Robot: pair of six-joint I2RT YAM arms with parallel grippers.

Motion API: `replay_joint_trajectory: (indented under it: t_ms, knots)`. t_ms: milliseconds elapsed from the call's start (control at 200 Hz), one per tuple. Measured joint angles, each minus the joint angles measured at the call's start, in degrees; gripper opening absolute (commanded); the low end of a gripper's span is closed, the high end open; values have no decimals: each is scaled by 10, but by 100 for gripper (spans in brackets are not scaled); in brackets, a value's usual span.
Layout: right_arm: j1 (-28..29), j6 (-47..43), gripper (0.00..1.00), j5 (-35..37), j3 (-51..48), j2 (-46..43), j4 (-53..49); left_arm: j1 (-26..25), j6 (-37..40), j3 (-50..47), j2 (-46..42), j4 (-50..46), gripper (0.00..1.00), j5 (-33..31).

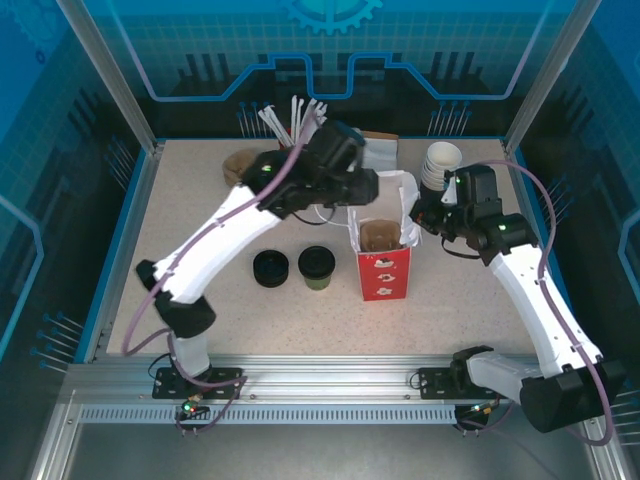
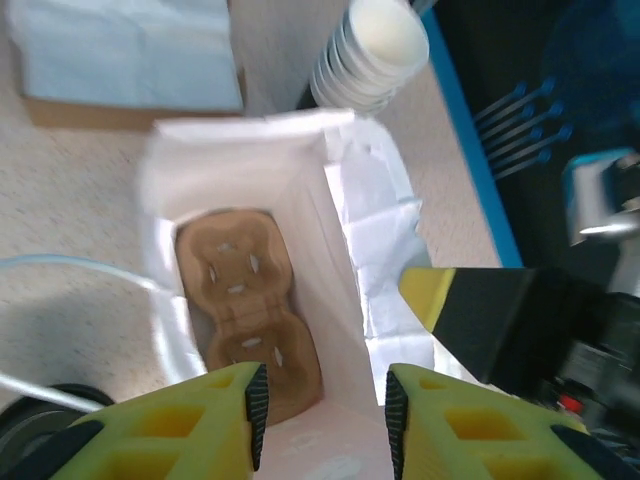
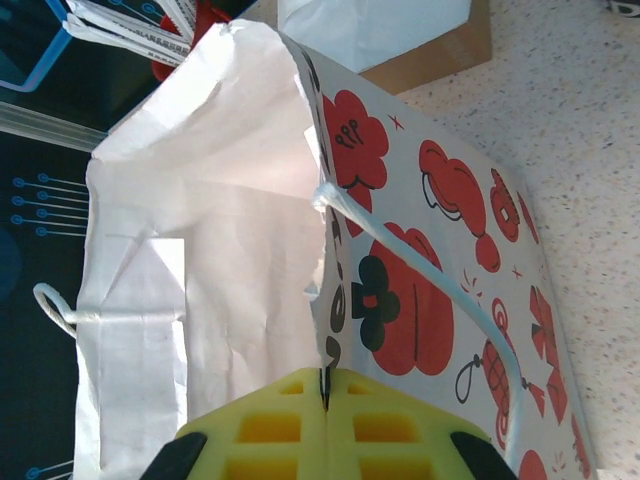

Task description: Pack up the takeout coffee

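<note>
**Two hands at the bag, coffee waiting outside.** The left hand (image 2: 325, 402) hangs over the mouth of a paper bag (image 2: 250, 150). Its yellow fingers (image 2: 200, 420) are parted to a moderate gap, with nothing between them and nothing touched. Directly below, a brown cardboard cup carrier (image 2: 250, 300) lies at the bottom of the bag.

Across the opening, the right hand (image 3: 325, 385) is closed tight on the bag's rim. It pinches the paper between its fingers, with the white lining on one side and the red-printed outside on the other.

Seen from above, the paper bag (image 1: 385, 270) stands upright near the middle of the table (image 1: 180, 190). The left hand (image 1: 366, 188) is at its far side and the right hand (image 1: 425, 215) at its right edge.

The takeout coffee (image 1: 316, 267), black lid on, stands on the table just left of the bag, outside it and apart from both hands. A low stack of black lids (image 1: 270, 268) sits just beside the coffee, further left. A stack of white-lined cups (image 1: 440, 163) stands behind the right hand.
</note>
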Motion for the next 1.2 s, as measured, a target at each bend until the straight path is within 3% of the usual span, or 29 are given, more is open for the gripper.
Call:
replay_joint_trajectory:
  t_ms: [250,520,845,1201]
  knots:
    - [0,15,0,-6,0,24,25,46,2,-113,-112,14,39,-28]
    - [-2,21,0,-6,0,35,40,73,2,-224,-143,22,40,-31]
    - [-17,7,0,-8,1,45,42,85,2,-278,-185,39,43,-31]
    - [-45,-42,35,-8,45,57,2,87,58,-372,-230,79,55,-27]
